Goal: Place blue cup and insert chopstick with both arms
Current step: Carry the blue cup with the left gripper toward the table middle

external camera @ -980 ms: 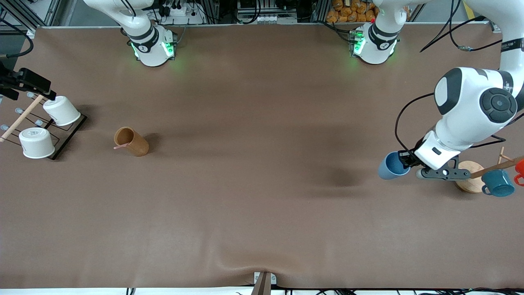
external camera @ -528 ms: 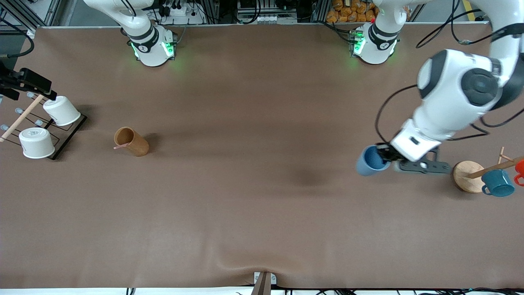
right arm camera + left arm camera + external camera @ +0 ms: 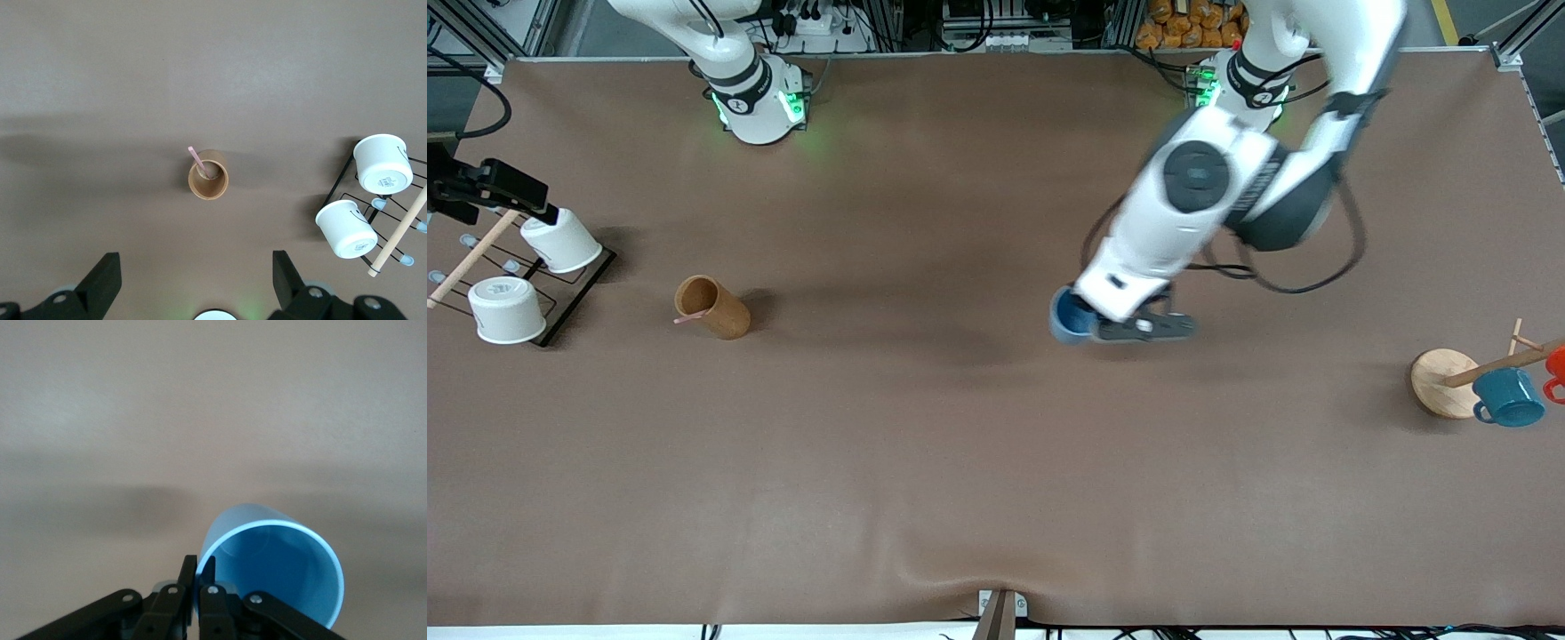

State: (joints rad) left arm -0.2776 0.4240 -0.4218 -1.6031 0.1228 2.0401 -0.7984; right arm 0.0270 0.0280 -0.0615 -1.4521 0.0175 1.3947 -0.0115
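Blue cup held by left gripper, fingers pinched shut on its rim, cup tilted in the air over mid tabletop. Chopstick stands in brown cork cylinder toward the right arm's end, pink tip leaning out over the rim. Right gripper hangs high over that cylinder, fingers wide apart, holding nothing. White cups on wire rack just beside the cylinder; teal mug at the left arm's end.
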